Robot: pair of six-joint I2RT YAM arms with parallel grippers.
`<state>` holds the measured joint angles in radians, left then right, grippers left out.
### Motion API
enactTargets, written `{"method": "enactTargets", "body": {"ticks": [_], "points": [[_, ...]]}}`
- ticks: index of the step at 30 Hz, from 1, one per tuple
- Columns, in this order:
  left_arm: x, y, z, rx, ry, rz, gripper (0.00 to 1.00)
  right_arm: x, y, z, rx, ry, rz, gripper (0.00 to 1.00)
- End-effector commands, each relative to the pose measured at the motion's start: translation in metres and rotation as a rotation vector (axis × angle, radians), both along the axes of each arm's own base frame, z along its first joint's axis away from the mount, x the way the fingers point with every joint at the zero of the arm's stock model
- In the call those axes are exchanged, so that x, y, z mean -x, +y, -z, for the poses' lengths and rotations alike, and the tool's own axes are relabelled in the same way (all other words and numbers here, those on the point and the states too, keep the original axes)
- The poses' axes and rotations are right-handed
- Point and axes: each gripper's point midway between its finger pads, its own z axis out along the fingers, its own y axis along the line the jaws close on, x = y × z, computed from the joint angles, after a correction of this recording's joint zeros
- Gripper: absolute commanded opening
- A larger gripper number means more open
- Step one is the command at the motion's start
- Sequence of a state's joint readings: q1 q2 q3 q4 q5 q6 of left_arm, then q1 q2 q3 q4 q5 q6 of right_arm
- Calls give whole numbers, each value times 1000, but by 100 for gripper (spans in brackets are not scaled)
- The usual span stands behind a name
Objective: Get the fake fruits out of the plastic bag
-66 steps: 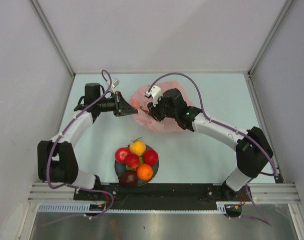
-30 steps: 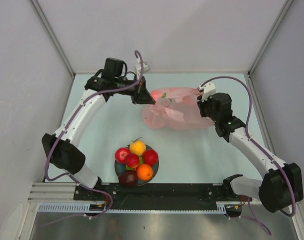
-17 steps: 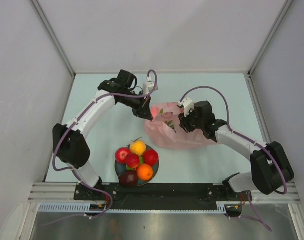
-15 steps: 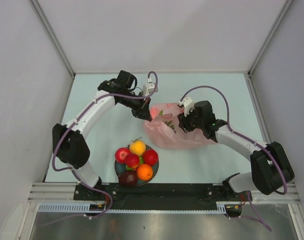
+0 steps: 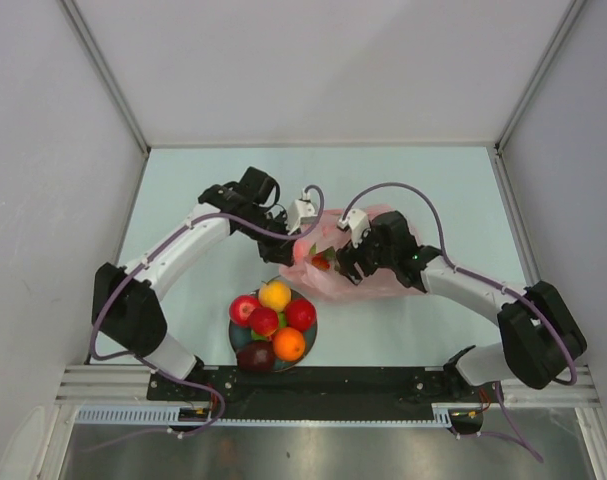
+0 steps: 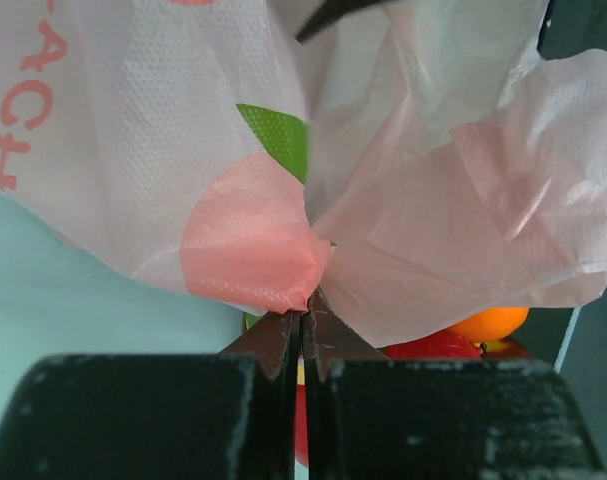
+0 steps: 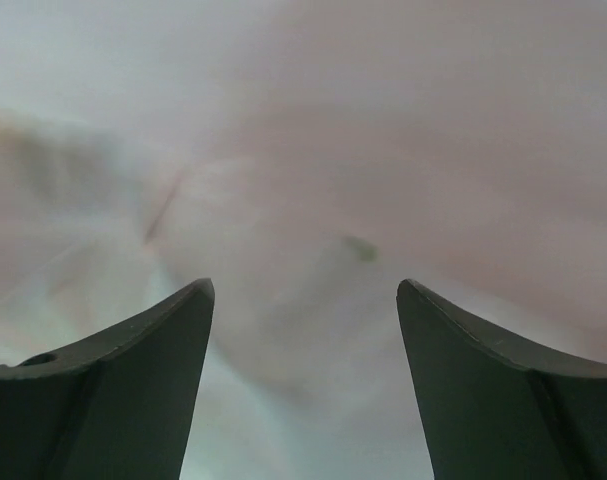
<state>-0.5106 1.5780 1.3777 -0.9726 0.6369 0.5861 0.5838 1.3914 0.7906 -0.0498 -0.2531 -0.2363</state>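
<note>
Left gripper [image 6: 305, 322]: jaws pressed tight on a pinched fold of the plastic bag [image 6: 433, 190], holding that edge up just behind the plate [image 5: 315, 340].
Right gripper [image 7: 303, 340]: fingers spread wide with nothing between them; blurred pink film sits right in front.
Bag position: crumpled on the table [image 5: 463, 200], just behind and to the right of the plate, between the two grippers.
Fake fruits [image 5: 264, 321]: heaped on the plate; one small red piece [image 5: 321, 263] shows at the bag's near edge, whether inside or printed I cannot tell.
Step in hand: likely emptying the last piece.
Next move: right gripper needs to reach in and close on that piece while the left holds the edge up.
</note>
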Motion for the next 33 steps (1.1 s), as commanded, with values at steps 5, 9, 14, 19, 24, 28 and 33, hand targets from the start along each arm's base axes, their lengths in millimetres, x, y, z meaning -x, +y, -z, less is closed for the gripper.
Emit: {"method": "enactTargets", "body": {"ticks": [5, 9, 14, 19, 24, 28, 33], "points": [[12, -6, -4, -21, -116, 69, 0, 32, 5, 2, 12, -46, -77, 79], [9, -9, -2, -24, -117, 72, 0, -1, 9, -11, -11, -135, -34, 79], [4, -12, -9, -11, -135, 71, 0, -29, 19, -2, -8, -141, -46, 77], [2, -16, -15, 3, -144, 68, 0, -49, 31, 17, -2, -127, -43, 74], [1, -17, -16, 6, -152, 64, 0, -57, 43, 20, -34, -109, -59, 71], [0, -18, -19, 6, -159, 69, 0, -57, 46, 35, -36, -50, -37, 63], [0, -15, -20, -4, -173, 69, 0, -62, 42, 50, -21, -28, 7, 46]]}}
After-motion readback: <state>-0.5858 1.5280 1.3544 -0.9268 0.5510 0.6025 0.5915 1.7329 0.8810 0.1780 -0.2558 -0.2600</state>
